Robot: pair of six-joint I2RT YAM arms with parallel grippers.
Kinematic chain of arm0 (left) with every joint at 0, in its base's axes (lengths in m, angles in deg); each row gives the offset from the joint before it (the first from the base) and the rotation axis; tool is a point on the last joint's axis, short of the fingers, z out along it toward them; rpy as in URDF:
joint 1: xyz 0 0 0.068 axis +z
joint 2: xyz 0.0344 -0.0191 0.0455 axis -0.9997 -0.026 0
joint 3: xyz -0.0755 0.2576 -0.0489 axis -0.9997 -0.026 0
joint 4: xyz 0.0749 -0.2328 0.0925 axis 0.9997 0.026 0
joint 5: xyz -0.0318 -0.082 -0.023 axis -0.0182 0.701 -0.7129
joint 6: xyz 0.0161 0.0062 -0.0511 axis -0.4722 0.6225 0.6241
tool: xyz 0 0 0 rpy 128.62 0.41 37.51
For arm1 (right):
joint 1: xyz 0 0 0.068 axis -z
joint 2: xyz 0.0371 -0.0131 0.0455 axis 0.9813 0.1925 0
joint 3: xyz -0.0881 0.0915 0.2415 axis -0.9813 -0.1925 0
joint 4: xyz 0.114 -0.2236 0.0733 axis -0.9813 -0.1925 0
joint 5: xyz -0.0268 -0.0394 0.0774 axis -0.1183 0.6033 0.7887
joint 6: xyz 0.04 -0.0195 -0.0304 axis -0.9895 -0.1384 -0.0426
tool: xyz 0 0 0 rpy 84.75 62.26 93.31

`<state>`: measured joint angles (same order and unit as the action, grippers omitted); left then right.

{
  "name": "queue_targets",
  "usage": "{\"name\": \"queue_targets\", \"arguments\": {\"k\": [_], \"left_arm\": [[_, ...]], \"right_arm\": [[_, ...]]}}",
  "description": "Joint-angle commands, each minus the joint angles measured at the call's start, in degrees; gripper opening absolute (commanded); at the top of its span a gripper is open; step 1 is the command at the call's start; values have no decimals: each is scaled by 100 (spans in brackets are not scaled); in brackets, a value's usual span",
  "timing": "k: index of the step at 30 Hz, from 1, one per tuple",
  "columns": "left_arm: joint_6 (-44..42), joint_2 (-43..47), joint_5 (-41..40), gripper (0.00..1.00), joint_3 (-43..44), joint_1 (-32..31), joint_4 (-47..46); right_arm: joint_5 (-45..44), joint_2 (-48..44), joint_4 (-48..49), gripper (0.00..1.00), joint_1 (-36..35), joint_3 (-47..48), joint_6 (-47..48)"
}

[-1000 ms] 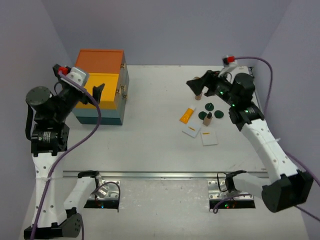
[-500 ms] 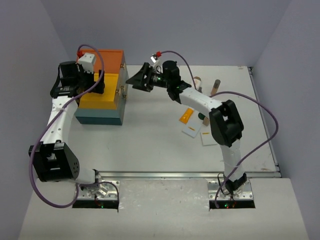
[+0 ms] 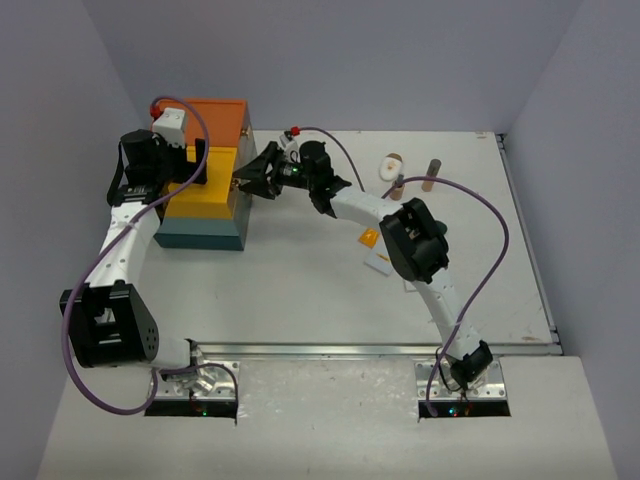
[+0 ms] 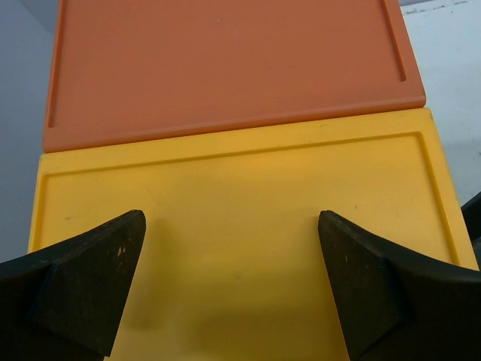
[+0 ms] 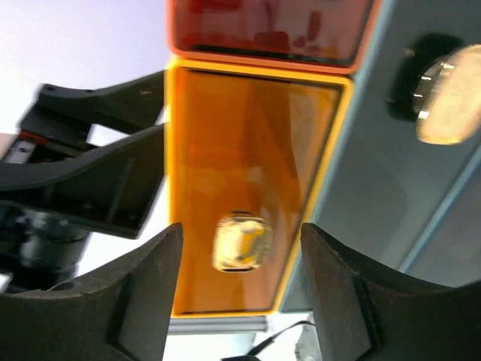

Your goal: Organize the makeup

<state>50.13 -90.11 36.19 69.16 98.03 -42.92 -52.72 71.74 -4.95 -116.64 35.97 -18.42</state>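
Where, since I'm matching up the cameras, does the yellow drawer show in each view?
Top external: yellow drawer at far left, partly under the left arm.
Left wrist: top of the yellow drawer fills the lower half.
Right wrist: front of the yellow drawer, with its knob, fills the centre.
Shared landmark: the orange tier adjoining it.

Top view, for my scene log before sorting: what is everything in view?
table: one, white, beneath everything
drawer box: one, orange-yellow-teal, table's rear left
puff: one, white, rear centre-right
bottles: two, tan, beside the puff
tube: one, orange, mid-table, partly hidden
packet: one visible, white, next to tube
left gripper: one, black, open above box's yellow part
right gripper: one, black, open astride yellow drawer's knob
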Motion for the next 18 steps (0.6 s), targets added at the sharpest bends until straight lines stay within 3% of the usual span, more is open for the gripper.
{"name": "queue_targets", "arguments": {"k": [1, 8, 14, 17, 18], "left_arm": [[-8, -129, -77, 99, -92, 24, -3], [12, -209, -59, 99, -211, 24, -25], [-2, -222, -74, 98, -277, 24, -31], [-10, -207, -78, 98, -286, 32, -35], [-10, -204, -81, 98, -286, 33, -39]], "right_arm": [[-17, 55, 859, 61, -95, 131, -488], [-70, 146, 1200, 44, -146, -23, -881], [-104, 255, 1320, 39, -155, -109, -1046], [-114, 250, 1347, 22, -155, -154, -1046], [-114, 241, 1352, 20, -155, -163, -1040]]}}
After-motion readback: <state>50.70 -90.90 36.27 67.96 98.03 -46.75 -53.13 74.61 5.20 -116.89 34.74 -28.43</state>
